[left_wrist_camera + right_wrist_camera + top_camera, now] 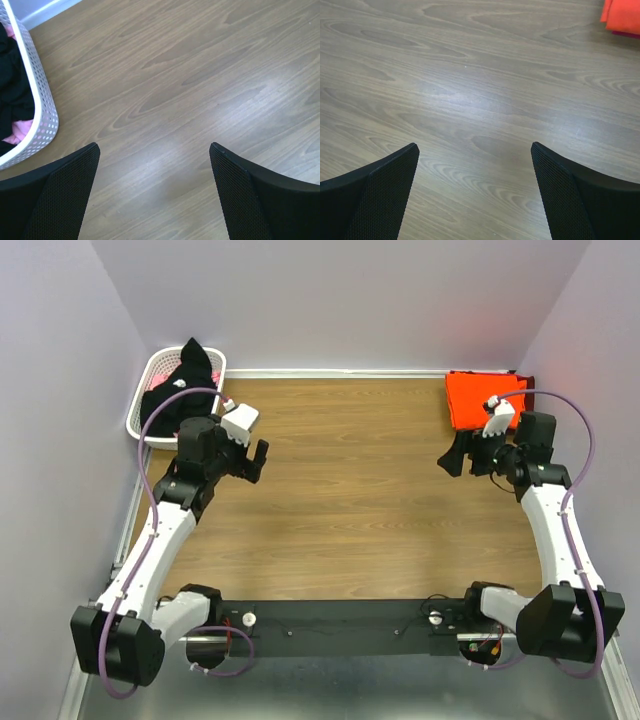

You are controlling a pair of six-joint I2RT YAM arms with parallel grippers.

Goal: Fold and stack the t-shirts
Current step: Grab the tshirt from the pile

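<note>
Hovering released & empty: left hand (250,462) just beside basket (140,408); right hand (458,456) well apart from it; black t-shirt (186,382) may snag lattice & drag basket w/ it.

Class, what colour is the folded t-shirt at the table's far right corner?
The t-shirt is bright orange, clearest in the top external view.

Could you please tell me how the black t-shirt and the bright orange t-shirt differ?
The black cloth t-shirt is crumpled and heaped in the white plastic lattice basket, far left; the bright orange cloth t-shirt lies flat and folded at the far right corner of the wooden table. Both are soft cloth at the far edge.
</note>
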